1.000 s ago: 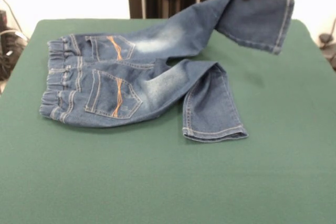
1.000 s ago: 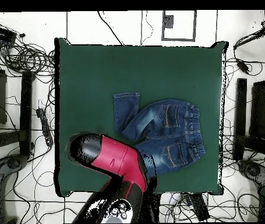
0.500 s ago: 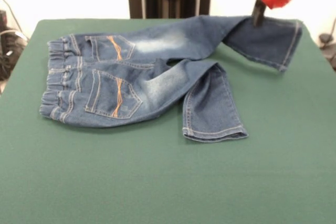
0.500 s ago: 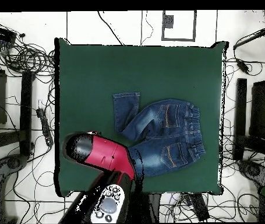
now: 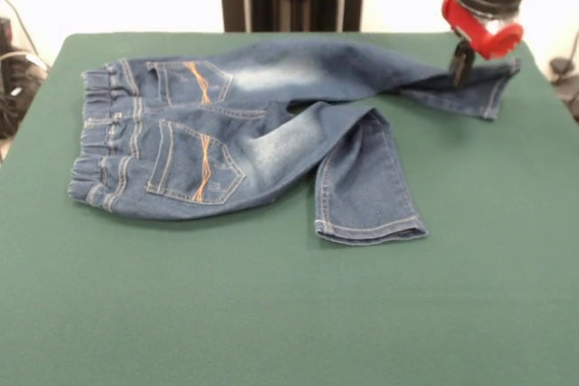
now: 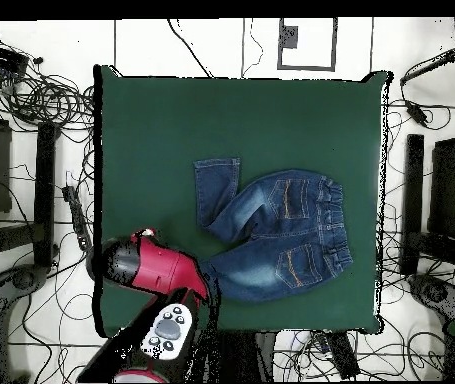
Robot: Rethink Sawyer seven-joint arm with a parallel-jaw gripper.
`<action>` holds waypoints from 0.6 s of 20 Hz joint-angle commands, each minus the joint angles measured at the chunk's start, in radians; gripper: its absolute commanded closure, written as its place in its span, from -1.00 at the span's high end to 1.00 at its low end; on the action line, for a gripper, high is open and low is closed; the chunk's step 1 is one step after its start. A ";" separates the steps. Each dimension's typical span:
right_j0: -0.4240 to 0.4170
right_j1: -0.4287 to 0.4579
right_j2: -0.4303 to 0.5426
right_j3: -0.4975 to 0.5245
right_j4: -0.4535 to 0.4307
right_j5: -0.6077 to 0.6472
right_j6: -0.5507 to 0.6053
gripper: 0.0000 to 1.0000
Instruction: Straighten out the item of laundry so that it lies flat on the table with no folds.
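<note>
Judging from its limp drape, the small blue denim jeans [image 5: 253,133] are soft yet fairly weighty. The other leg's hem is best taken next. The red-and-black gripper [image 5: 461,65] is clenched on the far leg's cuff.

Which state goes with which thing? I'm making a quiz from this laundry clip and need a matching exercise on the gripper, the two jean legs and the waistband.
Things:
1. gripper
2. far leg
3. near leg
4. waistband

States:
A. bent back at the knee, hem towards the camera
B. gathered, at the front view's left
C. at the far leg's hem
D. stretched out to the right

Pairs: 1-C, 2-D, 3-A, 4-B
</note>
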 commanded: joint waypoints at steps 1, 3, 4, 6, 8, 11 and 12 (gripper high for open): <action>0.007 -0.013 0.198 0.220 0.054 -0.143 0.196 -1.00; 0.017 -0.046 0.189 0.260 0.039 -0.159 0.198 -1.00; 0.015 -0.061 0.197 0.279 0.036 -0.173 0.199 -1.00; 0.027 -0.101 0.183 0.311 0.029 -0.170 0.199 -1.00; 0.060 -0.132 0.138 0.317 0.021 -0.143 0.201 -1.00; 0.057 -0.201 0.135 0.367 0.018 -0.136 0.189 -1.00; 0.058 -0.225 0.134 0.383 0.018 -0.129 0.185 -1.00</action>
